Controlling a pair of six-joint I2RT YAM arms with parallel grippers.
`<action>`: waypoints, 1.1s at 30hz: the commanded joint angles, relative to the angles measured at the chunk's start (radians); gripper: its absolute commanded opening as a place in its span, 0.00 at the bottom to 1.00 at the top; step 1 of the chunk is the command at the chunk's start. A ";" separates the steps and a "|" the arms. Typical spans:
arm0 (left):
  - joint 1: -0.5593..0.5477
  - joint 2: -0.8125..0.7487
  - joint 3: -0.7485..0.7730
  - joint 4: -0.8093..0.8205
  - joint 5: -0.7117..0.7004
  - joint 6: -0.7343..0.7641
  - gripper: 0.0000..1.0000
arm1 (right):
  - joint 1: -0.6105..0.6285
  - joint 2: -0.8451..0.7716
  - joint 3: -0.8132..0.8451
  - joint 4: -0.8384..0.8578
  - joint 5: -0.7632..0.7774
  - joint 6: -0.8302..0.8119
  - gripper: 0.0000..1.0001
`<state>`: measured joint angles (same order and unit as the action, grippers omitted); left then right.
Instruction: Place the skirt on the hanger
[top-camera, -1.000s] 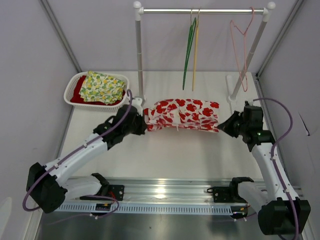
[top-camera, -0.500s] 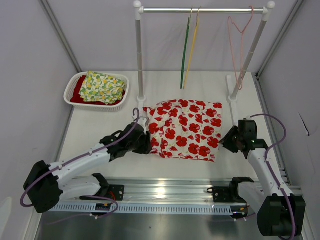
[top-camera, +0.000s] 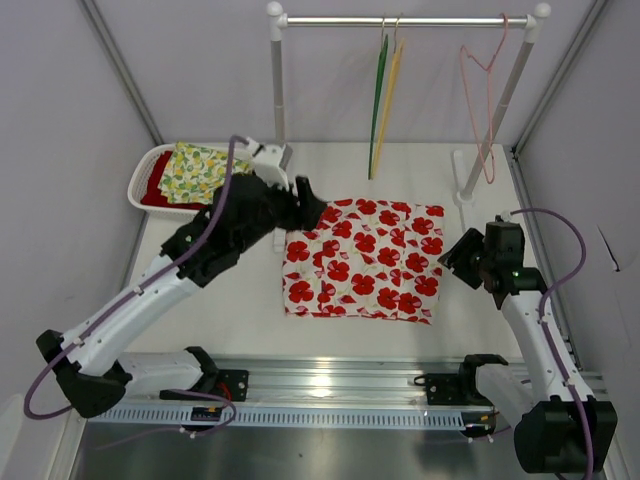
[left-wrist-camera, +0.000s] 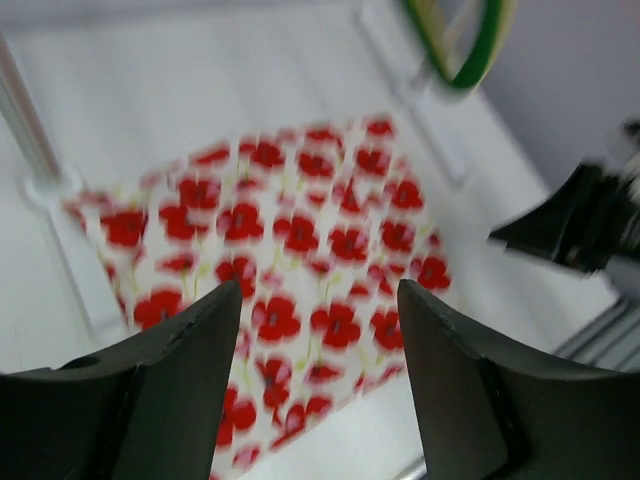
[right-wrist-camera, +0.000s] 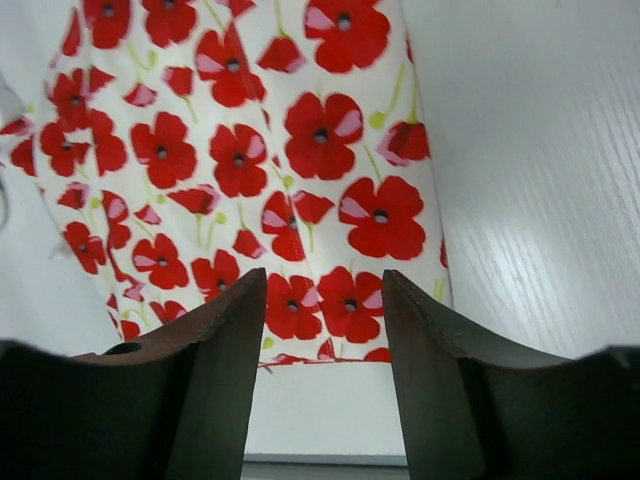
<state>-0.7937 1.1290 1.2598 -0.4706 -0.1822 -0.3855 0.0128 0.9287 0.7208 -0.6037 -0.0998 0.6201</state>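
Top cam: high, behind arm bases, looks down on whole table. L wrist cam: raised, farther off, skirt spread beyond its jaws. R wrist cam: low, close, skirt's edge ahead between jaws. All 3 share skirt.

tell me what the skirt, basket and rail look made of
Skirt: thin printed fabric, matte; it lies flat with soft wrinkles. Basket: probably white plastic, judging by its moulded lattice wall. Rail: metal, likely steel tube; it shines silver.
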 joint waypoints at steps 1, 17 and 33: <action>0.005 0.102 0.214 0.101 -0.138 0.114 0.68 | -0.004 -0.031 0.065 -0.001 -0.040 -0.016 0.53; 0.065 0.627 0.711 0.535 -0.106 0.272 0.68 | -0.004 -0.056 0.103 -0.016 -0.100 -0.054 0.49; 0.088 0.870 1.033 0.382 -0.092 0.293 0.64 | -0.004 -0.041 0.085 0.007 -0.126 -0.069 0.49</action>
<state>-0.7254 1.9732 2.2467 -0.0708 -0.2817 -0.1123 0.0128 0.8871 0.7803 -0.6228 -0.2039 0.5663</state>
